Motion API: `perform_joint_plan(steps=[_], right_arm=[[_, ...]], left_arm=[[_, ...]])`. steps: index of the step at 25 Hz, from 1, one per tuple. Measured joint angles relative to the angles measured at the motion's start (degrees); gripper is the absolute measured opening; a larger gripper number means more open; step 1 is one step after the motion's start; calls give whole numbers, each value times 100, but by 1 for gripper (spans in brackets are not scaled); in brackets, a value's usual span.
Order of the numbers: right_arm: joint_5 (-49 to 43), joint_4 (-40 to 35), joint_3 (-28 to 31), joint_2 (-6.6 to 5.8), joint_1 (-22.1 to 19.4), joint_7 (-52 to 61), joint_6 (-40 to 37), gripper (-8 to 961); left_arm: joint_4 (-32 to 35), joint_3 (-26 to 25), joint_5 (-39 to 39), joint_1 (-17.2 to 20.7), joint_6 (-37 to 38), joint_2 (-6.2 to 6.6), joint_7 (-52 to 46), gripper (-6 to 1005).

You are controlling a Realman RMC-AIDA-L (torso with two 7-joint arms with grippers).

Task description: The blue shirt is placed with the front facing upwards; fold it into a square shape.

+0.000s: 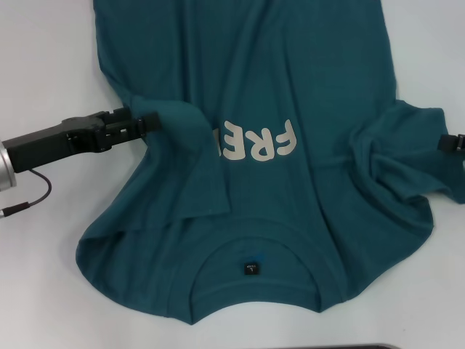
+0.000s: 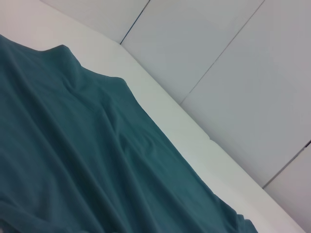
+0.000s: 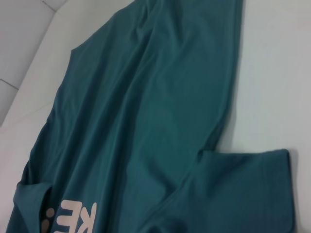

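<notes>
Nearest the head camera, the round collar of one blue shirt lies at the table's near edge, a single small black label inside it. One garment only is on the white table, spread front up, its hem running off the far side of the head view. White block letters on the chest read upside down from the robot — part of the word is covered by a fold of cloth pulled in from the robot's left.

Two grippers are in play. At the left, the left gripper reaches in low over the table with its black fingers clenched on that bunched fold of sleeve fabric. At the right edge, the right gripper shows only as a black tip against the rumpled sleeve; whether it grips the cloth cannot be told.

Only the head view shows the collar, the label and both arms. The left wrist view shows neither print nor gripper — just draped blue cloth, the table's edge and grey floor tiles beyond. The right wrist view shows the shirt's long side seam and a flat-lying sleeve, plus a slice of the lettering.
</notes>
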Motion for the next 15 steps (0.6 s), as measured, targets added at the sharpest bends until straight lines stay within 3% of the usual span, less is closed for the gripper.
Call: perform_joint_plan(steps=[15], right_arm=[[-10,15,7,-19,47,-46,-60,790]], left_arm=[[9,1,0,-4,7,-6,0,890]])
